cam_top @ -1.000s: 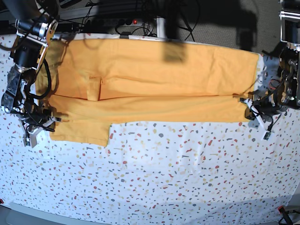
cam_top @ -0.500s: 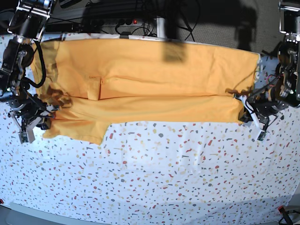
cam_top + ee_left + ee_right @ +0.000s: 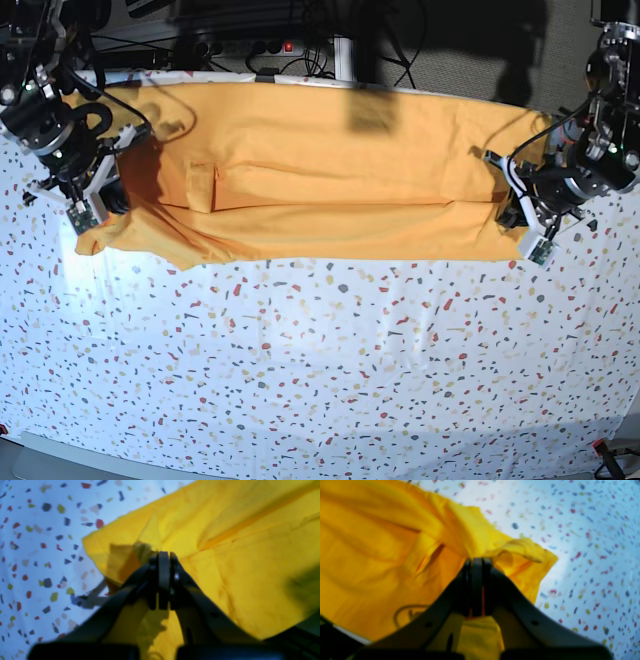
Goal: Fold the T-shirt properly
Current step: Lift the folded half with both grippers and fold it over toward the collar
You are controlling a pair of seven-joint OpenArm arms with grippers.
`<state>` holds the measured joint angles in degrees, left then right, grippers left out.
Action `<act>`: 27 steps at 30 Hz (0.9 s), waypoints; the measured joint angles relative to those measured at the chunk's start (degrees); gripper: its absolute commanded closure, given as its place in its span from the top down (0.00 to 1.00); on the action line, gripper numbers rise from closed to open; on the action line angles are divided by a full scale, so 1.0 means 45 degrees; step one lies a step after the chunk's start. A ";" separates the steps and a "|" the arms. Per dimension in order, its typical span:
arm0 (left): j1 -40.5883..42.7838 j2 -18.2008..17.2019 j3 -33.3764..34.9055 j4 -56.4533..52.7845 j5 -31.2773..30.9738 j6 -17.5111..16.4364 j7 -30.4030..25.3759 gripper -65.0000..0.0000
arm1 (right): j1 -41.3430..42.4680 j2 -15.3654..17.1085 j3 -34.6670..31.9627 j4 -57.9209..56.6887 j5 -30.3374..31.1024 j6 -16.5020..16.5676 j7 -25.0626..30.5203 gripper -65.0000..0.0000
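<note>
The orange-yellow T-shirt [image 3: 320,170] lies stretched sideways across the far half of the table. At its left end, my right gripper [image 3: 92,212] is shut on the near edge and holds that corner off the cloth. At the right end, my left gripper [image 3: 522,228] is shut on the near corner in the same way. In the left wrist view, the left gripper [image 3: 162,555] pinches a raised peak of the T-shirt [image 3: 237,555]. In the right wrist view, the right gripper [image 3: 476,560] pinches a bunched fold of the T-shirt [image 3: 382,542]. A dark curved shadow shows on the fabric.
The white speckled tablecloth [image 3: 330,370] covers the whole near half of the table. A power strip [image 3: 270,47] and cables run behind the table's far edge. Each arm's body stands at its own side edge of the table.
Both grippers rose and moved toward the far side with the T-shirt's near edge. The sleeve flap at the lower left came up off the tablecloth, and the near fold narrowed.
</note>
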<state>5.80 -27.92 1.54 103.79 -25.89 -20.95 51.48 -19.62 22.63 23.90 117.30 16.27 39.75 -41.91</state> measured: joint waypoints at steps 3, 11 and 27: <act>0.0170 -0.0044 0.0000 0.0024 -0.0010 0.0005 0.0005 0.00 | -0.0976 0.0019 0.0000 0.0602 -0.0034 0.0029 -0.0044 0.00; 0.0447 -0.0078 0.0000 0.0024 0.1141 0.0257 0.0029 0.00 | -0.2914 0.0452 0.0005 0.1103 -0.0753 0.0029 -0.0087 0.00; 0.1035 -0.0641 0.0000 0.0024 0.1768 0.0529 0.0257 0.00 | -0.3929 0.1491 0.0709 0.1103 -0.2263 0.0024 -0.0160 0.00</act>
<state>10.46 -30.81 1.54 103.90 -17.93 -18.57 52.64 -37.30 29.34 27.09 122.26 6.09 39.86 -42.63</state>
